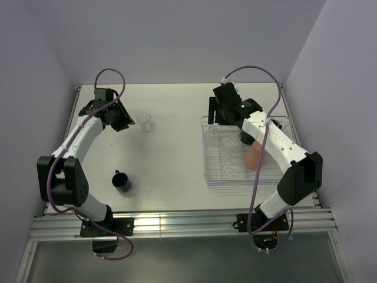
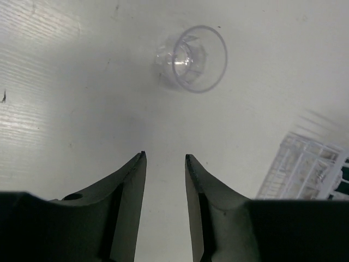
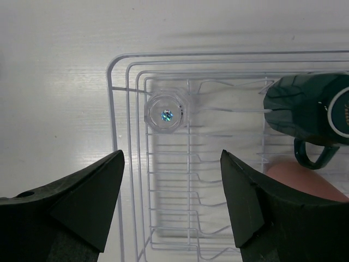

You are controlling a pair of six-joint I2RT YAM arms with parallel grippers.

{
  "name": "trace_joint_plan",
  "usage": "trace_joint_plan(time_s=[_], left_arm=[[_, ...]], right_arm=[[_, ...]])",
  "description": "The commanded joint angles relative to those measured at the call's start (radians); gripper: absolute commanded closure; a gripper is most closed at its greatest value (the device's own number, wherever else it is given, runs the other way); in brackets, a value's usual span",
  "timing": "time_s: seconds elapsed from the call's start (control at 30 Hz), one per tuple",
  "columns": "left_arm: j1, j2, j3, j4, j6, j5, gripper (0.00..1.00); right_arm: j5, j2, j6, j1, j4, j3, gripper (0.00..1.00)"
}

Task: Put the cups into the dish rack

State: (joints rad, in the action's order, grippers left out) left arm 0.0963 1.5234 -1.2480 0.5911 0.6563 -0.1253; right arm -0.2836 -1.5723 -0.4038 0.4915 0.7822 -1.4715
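A clear tumbler (image 1: 145, 122) (image 2: 191, 57) stands upright on the table, just ahead of my left gripper (image 1: 122, 118) (image 2: 165, 156), which is open with nothing between its fingers. A black mug (image 1: 122, 181) sits nearer the left arm's base. The dish rack (image 1: 207, 171) (image 3: 112, 109) lies on the right. In it are an upturned clear tumbler (image 1: 213, 131) (image 3: 165, 113), a dark green mug (image 3: 308, 117) on its side and a salmon cup (image 1: 254, 156) (image 3: 297, 177). My right gripper (image 1: 219, 115) (image 3: 172, 153) hovers open and empty above the rack's far left corner.
A corner of the rack (image 2: 305, 172) shows at the right edge of the left wrist view. The right arm lies over the rack's right side and partly hides the green mug from above. Walls close off the table at the back and both sides.
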Motion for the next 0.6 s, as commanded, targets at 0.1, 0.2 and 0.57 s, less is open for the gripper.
trace_joint_plan(time_s=[0.1,0.2,0.57], left_arm=[[0.062,0.157,-0.134,-0.016,0.052,0.154,0.57],[0.078,0.223,-0.185,-0.011,0.068,0.177,0.55],[0.100,0.360,-0.294,0.006,0.097,0.259,0.54]], right_arm=[[-0.020,0.139,-0.010,0.012,0.022,0.030,0.21],[-0.015,0.178,-0.006,0.015,0.025,0.043,0.21],[-0.005,0.284,0.008,0.013,0.019,0.108,0.21]])
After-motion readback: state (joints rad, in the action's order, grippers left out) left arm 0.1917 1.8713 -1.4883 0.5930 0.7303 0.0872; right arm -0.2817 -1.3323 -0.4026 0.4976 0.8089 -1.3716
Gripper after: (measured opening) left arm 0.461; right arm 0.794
